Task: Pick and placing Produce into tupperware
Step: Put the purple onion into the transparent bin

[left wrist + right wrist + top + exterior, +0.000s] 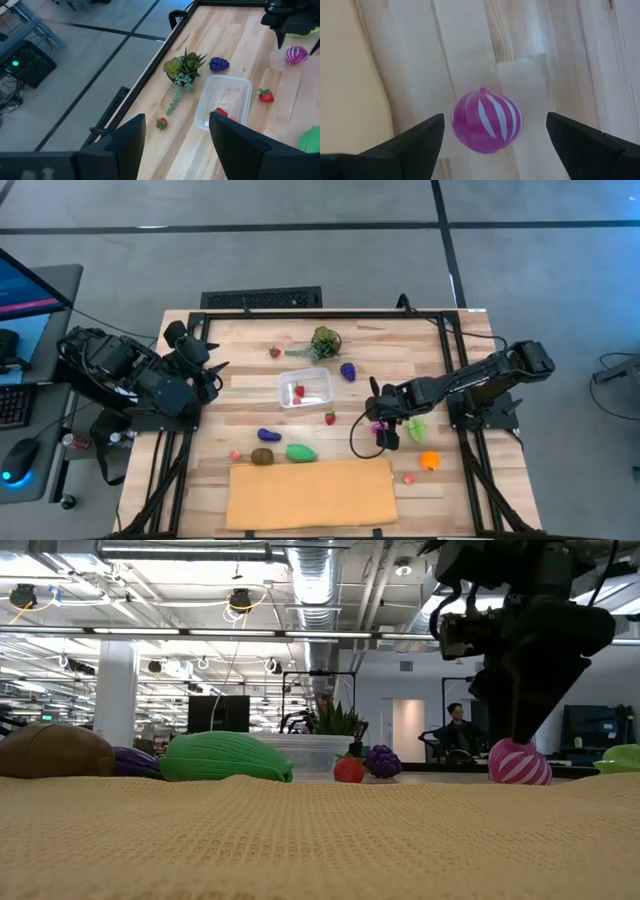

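A pink piece of produce with white stripes (pixel 486 127) rests on the wooden table right of centre. My right gripper (pixel 383 423) hangs open just above it, pointing down, one finger on either side and neither touching. The clear tupperware (pixel 305 388) stands mid-table with a red strawberry (pixel 298 391) inside. Loose produce lies around it: a strawberry (pixel 330 418), purple grapes (pixel 347 371), another strawberry (pixel 275 352), a blue piece (pixel 268 435), a brown piece (pixel 262 456) and a green piece (pixel 300 451). My left gripper (pixel 212 370) waits open, raised over the table's left side.
A big tan sheet (pixel 310 492) covers the table's near edge. A leafy green bunch (pixel 325 342) stands at the far side. Right of my right gripper lie a light green piece (pixel 417 430), an orange one (pixel 429 461) and a small pink one (pixel 409 478).
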`<state>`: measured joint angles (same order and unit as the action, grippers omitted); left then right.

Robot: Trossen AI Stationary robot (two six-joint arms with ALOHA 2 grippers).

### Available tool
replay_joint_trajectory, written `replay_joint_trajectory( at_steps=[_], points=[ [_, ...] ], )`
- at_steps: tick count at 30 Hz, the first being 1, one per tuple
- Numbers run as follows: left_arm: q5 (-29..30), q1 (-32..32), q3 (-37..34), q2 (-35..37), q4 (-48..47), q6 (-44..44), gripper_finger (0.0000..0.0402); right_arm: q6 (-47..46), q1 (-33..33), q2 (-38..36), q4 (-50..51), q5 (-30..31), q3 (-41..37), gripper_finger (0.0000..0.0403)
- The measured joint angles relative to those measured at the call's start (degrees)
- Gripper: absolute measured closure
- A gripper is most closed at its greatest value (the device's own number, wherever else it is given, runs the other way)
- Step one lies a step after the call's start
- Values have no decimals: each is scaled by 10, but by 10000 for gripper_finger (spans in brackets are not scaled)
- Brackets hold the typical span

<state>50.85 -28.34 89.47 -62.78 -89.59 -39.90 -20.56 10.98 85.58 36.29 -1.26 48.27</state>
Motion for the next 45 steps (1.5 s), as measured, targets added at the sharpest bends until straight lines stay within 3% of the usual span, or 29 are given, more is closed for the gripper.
replay_joint_trajectory(
  at_steps=[14,30,45],
  points=[
    [-5,0,0,0,-1,-4,190,0,-3,1,-18,0,-9,56],
    [-6,0,0,2,-4,-5,190,-10,-1,69,-25,-19,-9,58],
    [-1,0,0,2,-4,-5,190,-10,-2,74,-5,-20,-9,102]
  ],
)
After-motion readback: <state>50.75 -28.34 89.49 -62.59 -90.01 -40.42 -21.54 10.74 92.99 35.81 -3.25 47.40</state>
